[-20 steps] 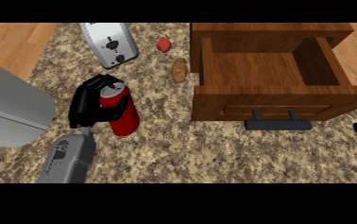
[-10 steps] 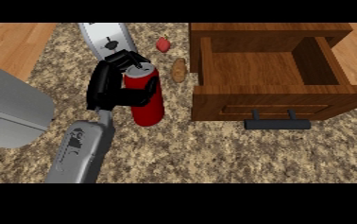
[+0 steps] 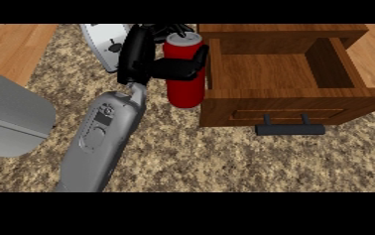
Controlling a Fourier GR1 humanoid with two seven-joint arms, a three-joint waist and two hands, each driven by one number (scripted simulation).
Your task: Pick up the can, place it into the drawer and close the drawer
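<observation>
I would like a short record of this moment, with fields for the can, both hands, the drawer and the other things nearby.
can: red can, roughly upright, outside the drawer beside its left wall
left hand: black left hand, fingers and thumb curled round the can
right hand: not in view
drawer: wooden drawer, open, nothing seen inside
handle: dark handle on the drawer's front
other: white appliance behind the hand; grey object at the left edge

Left hand (image 3: 141, 56) curled round upright red can (image 3: 186, 88), just beside left wall of open drawer (image 3: 282, 96).
</observation>
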